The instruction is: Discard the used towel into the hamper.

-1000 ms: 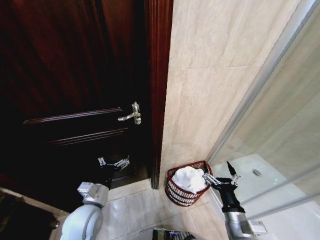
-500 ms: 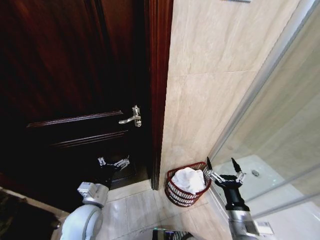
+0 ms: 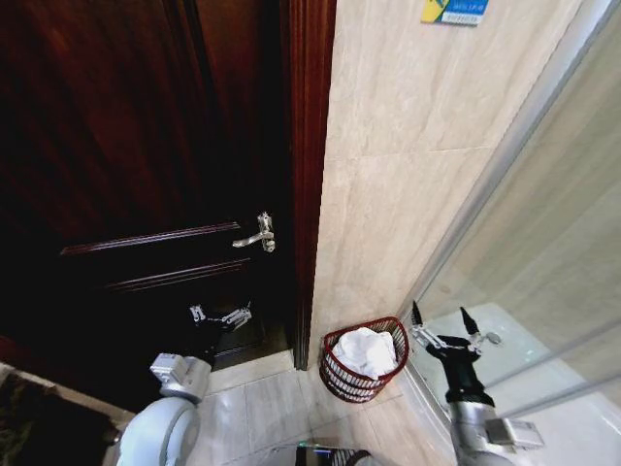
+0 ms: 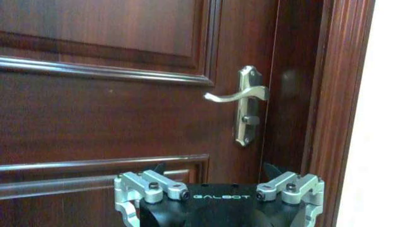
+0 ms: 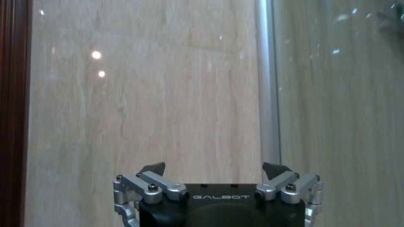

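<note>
The hamper (image 3: 342, 378), a small dark red wire basket, stands on the floor against the beige tile wall. The white towel (image 3: 367, 350) lies bunched inside it, free of any gripper. My right gripper (image 3: 441, 317) hovers open just right of the hamper's rim and a little above it, holding nothing. In the right wrist view that gripper (image 5: 215, 168) faces the tile wall. My left gripper (image 3: 221, 315) is parked open low in front of the dark door, and in the left wrist view it (image 4: 215, 169) points at the door handle (image 4: 243, 97).
A dark wooden door (image 3: 146, 146) with a silver handle (image 3: 258, 233) fills the left, its frame (image 3: 309, 175) just left of the hamper. A glass shower partition (image 3: 543, 252) with a metal post (image 5: 267, 80) stands to the right. A blue-yellow sticker (image 3: 453, 10) is high on the wall.
My right gripper has pulled back from the hamper's rim, rising and shifting right with nothing in it. The towel stays in the hamper. The head camera has tilted upward.
</note>
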